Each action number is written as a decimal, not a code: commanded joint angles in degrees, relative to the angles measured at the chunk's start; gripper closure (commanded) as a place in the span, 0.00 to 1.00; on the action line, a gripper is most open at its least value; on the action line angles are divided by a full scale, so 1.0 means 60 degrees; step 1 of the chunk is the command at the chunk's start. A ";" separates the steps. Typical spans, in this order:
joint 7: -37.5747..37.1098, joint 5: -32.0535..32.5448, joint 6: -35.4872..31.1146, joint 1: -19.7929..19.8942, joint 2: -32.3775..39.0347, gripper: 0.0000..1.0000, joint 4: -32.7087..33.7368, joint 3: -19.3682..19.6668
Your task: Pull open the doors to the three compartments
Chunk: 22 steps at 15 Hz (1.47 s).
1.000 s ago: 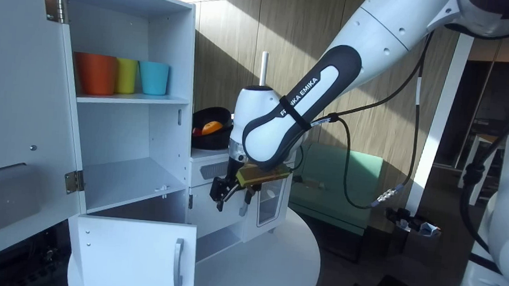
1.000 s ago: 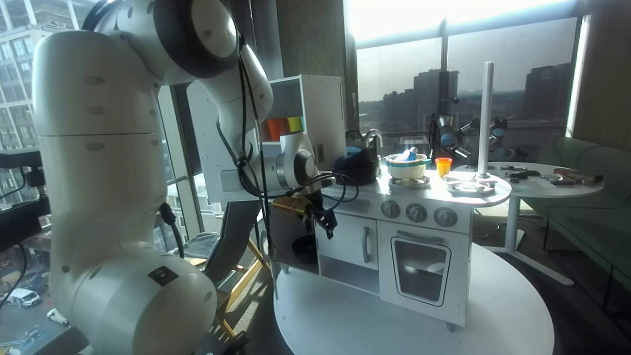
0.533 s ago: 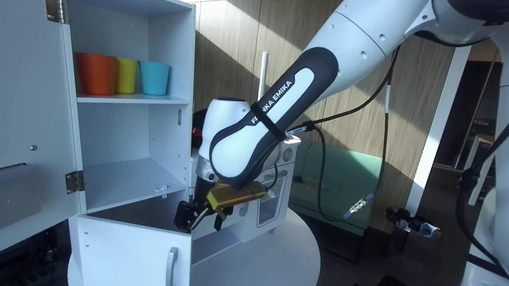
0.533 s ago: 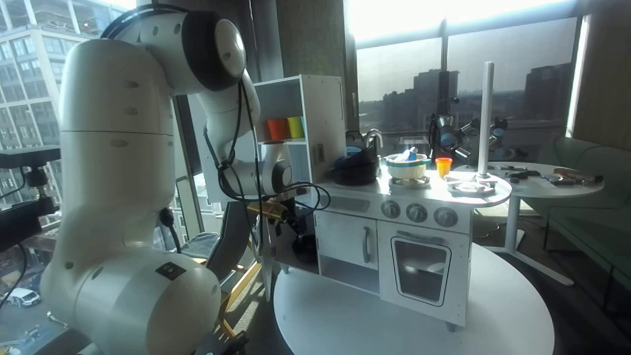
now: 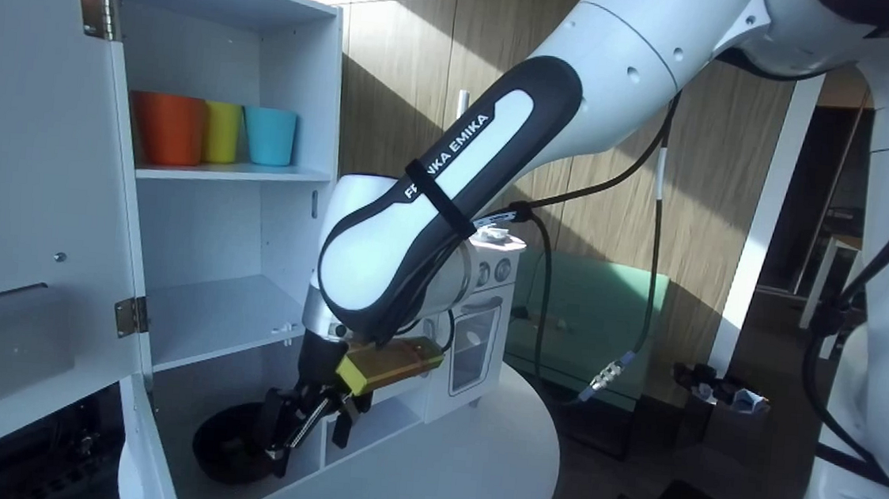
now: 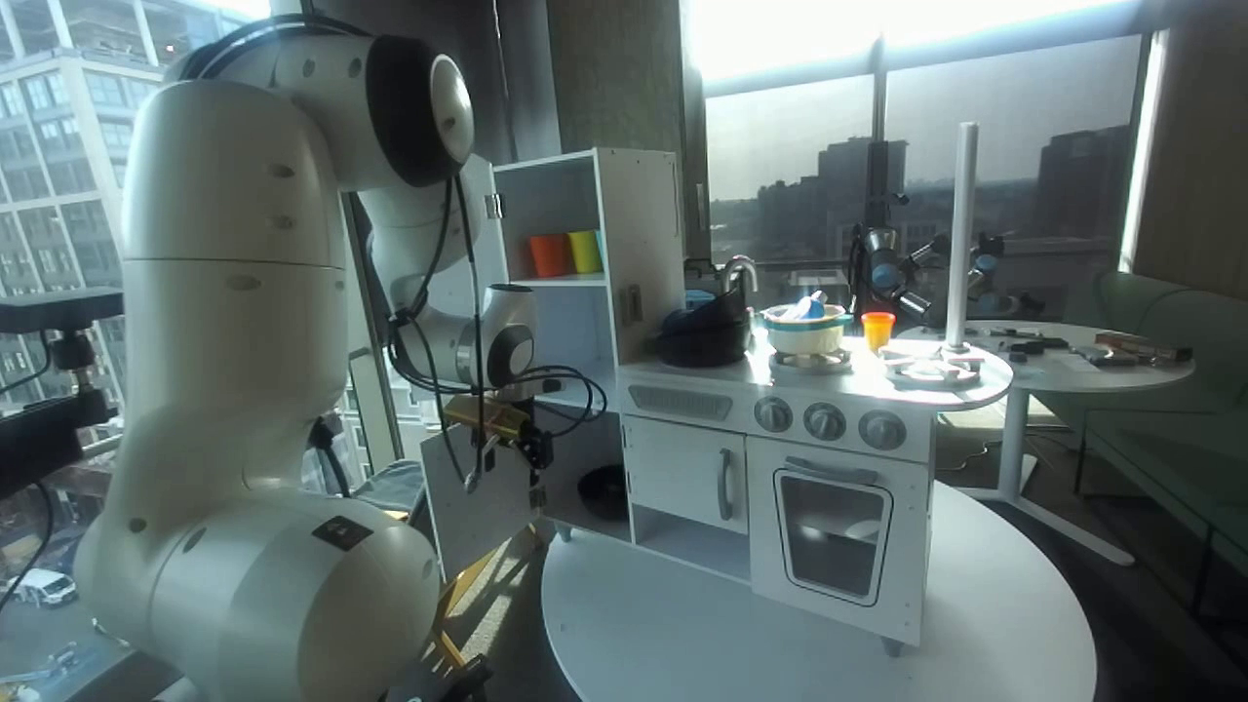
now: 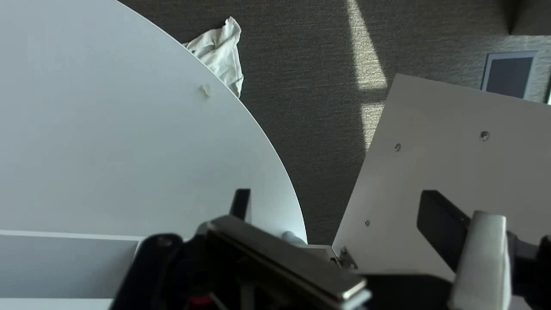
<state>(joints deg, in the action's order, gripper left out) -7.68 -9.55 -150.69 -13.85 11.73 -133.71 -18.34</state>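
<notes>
Tool (image 5: 308,449): fingers set well apart, pointing downward before the low compartment (image 5: 204,385).
Low door (image 6: 487,517): standing open, near the tool.
Black bowl (image 5: 223,446): inside that compartment, partly masked by the tool in an exterior view.
Middle door (image 6: 682,478), with slim grey handle (image 6: 724,485): closed.
Oven door (image 6: 834,531), windowed: closed.
Orange cup (image 5: 167,130), yellow cup (image 5: 221,134), blue cup (image 5: 271,138): on the shelf above; tall door (image 5: 22,169) alongside, open.
White pot (image 6: 804,336): on the counter, teal rim.
Bench (image 6: 829,643): round, white, beneath the compartments.
Arm (image 5: 467,164): forearm slanting down to the wrist, yellow block (image 5: 390,364) attached, cable (image 5: 659,219) hanging in a loop; arm and tool cover most of the middle door in that exterior view.
</notes>
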 commanded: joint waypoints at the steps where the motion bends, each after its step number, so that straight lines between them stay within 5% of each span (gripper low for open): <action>1: 0.0281 -0.0076 0.0083 0.0177 -0.0031 0.00 0.0101 0.0383; 6: 0.0496 0.0085 -0.0617 0.0860 -0.0040 0.00 -0.0166 0.1369; 9: 0.2881 -0.1600 -0.0765 0.1914 -0.0163 0.00 -0.0232 0.1103; 13: 0.5081 -0.2454 -0.0677 0.2688 -0.0199 0.00 -0.0273 0.1183; 18: 0.4157 -0.0940 -0.1033 0.2542 0.0043 0.00 -0.0387 0.1954; 22: 0.2063 0.2106 -0.1721 0.1944 0.0161 0.00 -0.0591 0.3043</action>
<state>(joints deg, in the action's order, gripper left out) 13.11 -7.24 -157.04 1.22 12.44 -136.36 -4.61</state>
